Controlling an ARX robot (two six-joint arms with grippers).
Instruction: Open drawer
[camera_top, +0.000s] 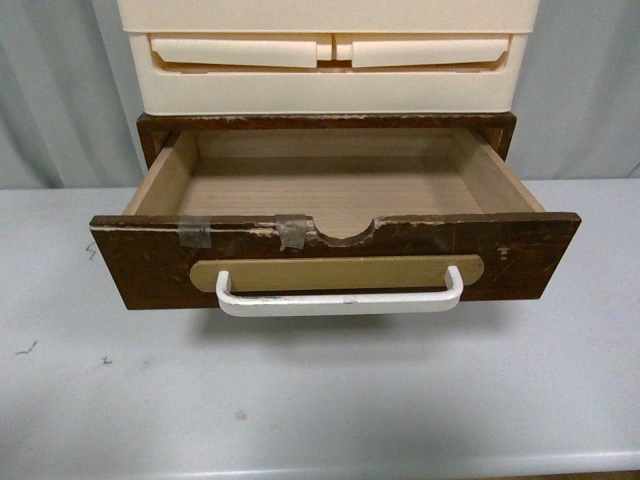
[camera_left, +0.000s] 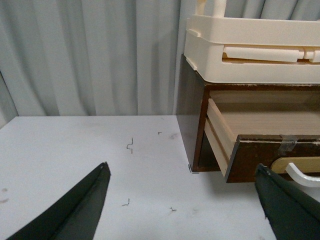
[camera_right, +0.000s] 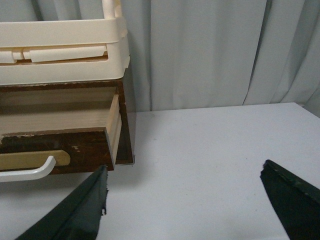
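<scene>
The dark brown wooden drawer (camera_top: 520, 260) stands pulled far out of its cabinet, its light wood inside showing and holding nothing. Its white bar handle (camera_top: 340, 302) sits on a tan oval plate, with a half-round notch and grey tape (camera_top: 293, 231) on the chipped top edge. Neither arm shows in the front view. My left gripper (camera_left: 182, 172) is open over the table, left of the drawer (camera_left: 252, 160). My right gripper (camera_right: 184, 172) is open over the table, right of the drawer (camera_right: 50, 140). Neither touches the drawer.
Cream plastic drawers (camera_top: 325, 60) stand stacked on top of the brown cabinet (camera_top: 150, 130). The grey-white table (camera_top: 320, 400) runs in front and to both sides. A pale curtain (camera_left: 90, 55) hangs behind. Small scuff marks (camera_left: 130, 146) dot the table on the left.
</scene>
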